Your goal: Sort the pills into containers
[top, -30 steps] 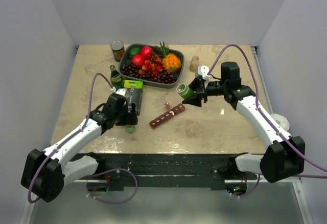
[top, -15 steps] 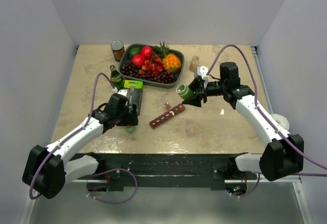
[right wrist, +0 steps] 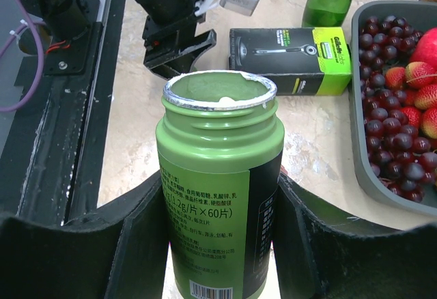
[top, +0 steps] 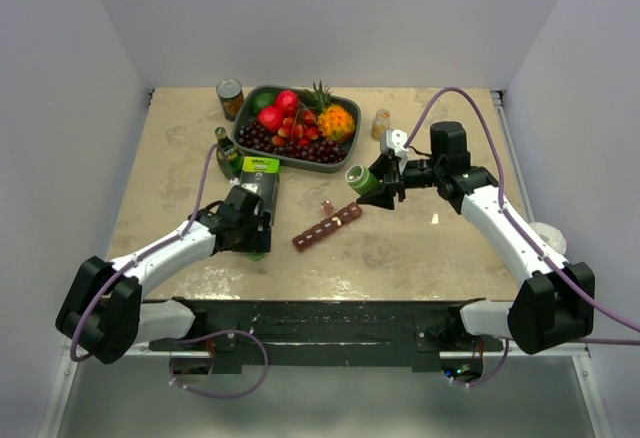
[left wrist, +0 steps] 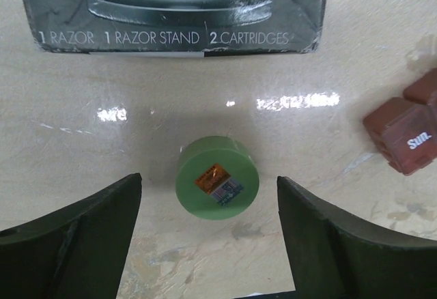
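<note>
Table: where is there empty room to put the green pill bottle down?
The green pill bottle would fit on bare tabletop right of the pill organiser, or left of the green glass bottle. The middle is crowded: razor box, green cap, fruit tray.

The left arm (top: 160, 256) stretched low from its base at the near left corner, running forward and toward the middle; its wrist bent downward, so the left gripper (top: 252, 236) faced down at a slant; its two dark fingers (left wrist: 75, 237) stood wide apart, gripping nothing; the right arm (top: 505, 228) rose from the near right base, ran forward, then turned inward at the wrist; the right gripper (top: 378, 186) pointed leftward, raised, its fingers (right wrist: 130, 251) clamped on either side of a green bottle (right wrist: 218, 176).
</note>
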Tool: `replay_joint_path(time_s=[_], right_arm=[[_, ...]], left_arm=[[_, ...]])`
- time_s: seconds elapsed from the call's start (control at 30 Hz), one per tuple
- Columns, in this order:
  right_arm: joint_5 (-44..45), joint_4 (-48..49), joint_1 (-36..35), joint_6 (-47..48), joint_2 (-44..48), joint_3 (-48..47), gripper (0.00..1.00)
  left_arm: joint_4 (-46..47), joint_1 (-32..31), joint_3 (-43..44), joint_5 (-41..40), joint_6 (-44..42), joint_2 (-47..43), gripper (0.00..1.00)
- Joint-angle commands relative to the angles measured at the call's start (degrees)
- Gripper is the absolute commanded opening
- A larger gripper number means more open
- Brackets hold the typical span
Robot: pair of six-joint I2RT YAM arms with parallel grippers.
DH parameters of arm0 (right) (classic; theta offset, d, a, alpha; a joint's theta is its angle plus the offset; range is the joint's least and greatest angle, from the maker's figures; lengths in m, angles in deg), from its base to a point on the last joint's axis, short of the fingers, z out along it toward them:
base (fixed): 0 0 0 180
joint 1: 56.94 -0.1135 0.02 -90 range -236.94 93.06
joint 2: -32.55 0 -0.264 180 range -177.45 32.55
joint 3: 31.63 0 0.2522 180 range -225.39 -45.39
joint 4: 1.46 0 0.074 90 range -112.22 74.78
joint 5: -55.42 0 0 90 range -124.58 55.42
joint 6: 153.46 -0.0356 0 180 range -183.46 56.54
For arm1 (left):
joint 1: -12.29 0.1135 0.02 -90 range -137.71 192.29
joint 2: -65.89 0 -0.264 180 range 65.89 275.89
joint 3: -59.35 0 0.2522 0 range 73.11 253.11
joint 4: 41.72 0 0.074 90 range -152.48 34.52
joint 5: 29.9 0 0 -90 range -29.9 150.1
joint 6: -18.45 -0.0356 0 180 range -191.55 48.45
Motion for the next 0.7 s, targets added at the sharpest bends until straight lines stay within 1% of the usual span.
replay_joint_path(time_s=[0.0,0.07,0.17,0.2,0.33,0.63,0.67], right_arm=[[-0.8,0.2,0.3,1.1,0.2,-1.6,0.0],[-0.8,0.2,0.2,1.1,0.2,-1.6,0.0],[-0.8,0.4,0.2,1.1,0.1,-1.6,0.0],[-0.8,0.3,0.2,1.1,0.1,-1.6,0.0],[-0.8,0.2,0.2,1.2,0.2,-1.6,0.0],[-0.7,0.4,0.2,1.3,0.0,-1.5,0.0],[-0.6,0.4,0.2,1.3,-0.1,-1.4,0.0]], left_arm=[[0.1,-0.9,0.0,-1.6,0.7,2.1,0.81],[0.0,-1.3,0.0,-1.7,0.8,2.5,0.79],[0.0,-1.8,0.0,-1.7,1.0,3.4,0.71],[0.0,-2.0,0.1,-1.6,1.0,3.9,0.7],[0.2,-3.0,0.1,-2.5,1.2,5.2,0.68],[-0.3,-4.8,0.9,-5.8,1.7,7.7,0.67],[-0.3,-5.0,1.0,-5.9,1.7,7.8,0.65]])
